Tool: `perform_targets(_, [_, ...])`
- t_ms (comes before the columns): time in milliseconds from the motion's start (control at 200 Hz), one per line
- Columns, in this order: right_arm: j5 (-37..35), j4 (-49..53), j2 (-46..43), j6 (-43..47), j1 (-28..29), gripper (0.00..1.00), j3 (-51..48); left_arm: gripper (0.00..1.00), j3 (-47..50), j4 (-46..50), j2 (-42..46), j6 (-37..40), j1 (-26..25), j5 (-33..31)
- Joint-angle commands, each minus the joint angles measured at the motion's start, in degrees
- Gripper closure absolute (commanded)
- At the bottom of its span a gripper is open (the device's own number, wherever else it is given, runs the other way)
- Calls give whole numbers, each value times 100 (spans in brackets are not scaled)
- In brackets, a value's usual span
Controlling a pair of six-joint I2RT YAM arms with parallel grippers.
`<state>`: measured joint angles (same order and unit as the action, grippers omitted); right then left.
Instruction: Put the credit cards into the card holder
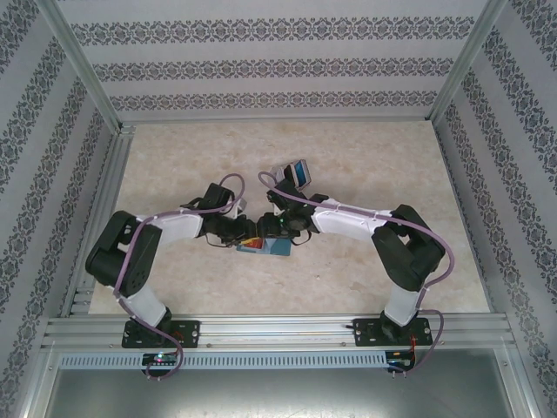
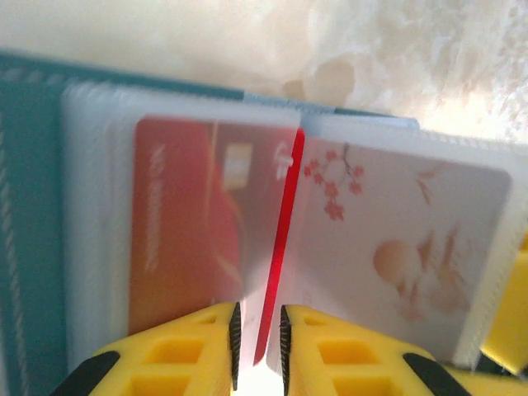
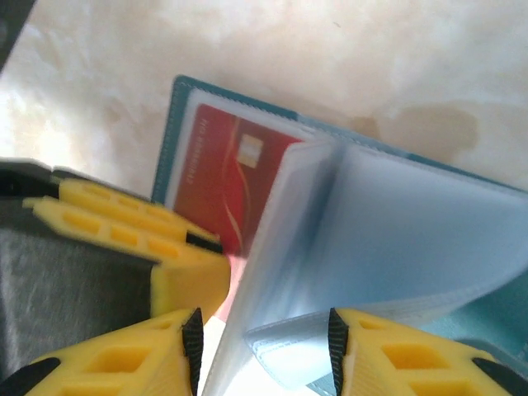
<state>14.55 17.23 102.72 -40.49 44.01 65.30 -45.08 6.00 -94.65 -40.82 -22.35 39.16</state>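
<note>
The teal card holder (image 1: 265, 249) lies open on the table between both arms. In the left wrist view its cover (image 2: 33, 231) frames clear pockets: a red credit card (image 2: 190, 223) sits in the left one and a pale card with red blossoms (image 2: 396, 239) in the right one. My left gripper (image 2: 258, 309) is easing open around another red card (image 2: 285, 214), seen edge-on, its far end at the fold between the two pockets. My right gripper (image 3: 264, 318) stands open around lifted pale-blue pocket leaves (image 3: 388, 239); the right pad touches a curled leaf. The pocketed red card (image 3: 219, 177) shows beyond.
A clear slotted stand (image 1: 296, 171) with a blue card stands just behind the grippers. The left gripper's yellow fingers (image 3: 124, 227) crowd close beside my right jaws. Patterned walls and metal rails (image 1: 261, 326) enclose the beige table (image 1: 365, 157).
</note>
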Motion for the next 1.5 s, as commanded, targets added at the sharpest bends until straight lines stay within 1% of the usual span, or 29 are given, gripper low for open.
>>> perform_targets(0, [221,-228,200,87,-18,53,189,76,295,-409,569,-436,156,-67])
perform_targets(55, [250,-265,269,74,-22,53,179,75,355,-211,759,-441,237,-182])
perform_targets(240, [328,-350,338,32,-24,53,160,74,763,-7,1395,-522,692,-525])
perform_targets(345, [381,-324,363,42,-21,51,195,74,971,-79,1665,-589,1026,-523])
perform_targets(410, [488,-347,424,41,-15,50,263,74,1044,-107,1777,-614,1144,-522])
perform_targets(500, [595,-379,556,32,9,48,394,74,1052,-48,1850,-566,1179,-575])
perform_targets(610, [593,-347,628,41,66,45,475,74,1059,-47,1810,-541,1224,-497])
perform_targets(789, [571,-387,541,42,64,35,368,74,1079,-75,1748,-503,1252,-458])
perform_targets(954, [589,-500,560,-11,73,30,326,74,1072,-147,1620,-496,1250,-342])
perform_targets(1024, [576,-542,539,-44,75,25,267,74,1069,-150,1615,-484,1250,-330])
perform_targets(1249, [471,-364,139,-29,64,24,-18,74,993,-38,1618,-397,1251,-374])
perform_targets(1499, [336,-96,-450,-59,22,23,-645,74,741,140,1577,-240,1281,-433])
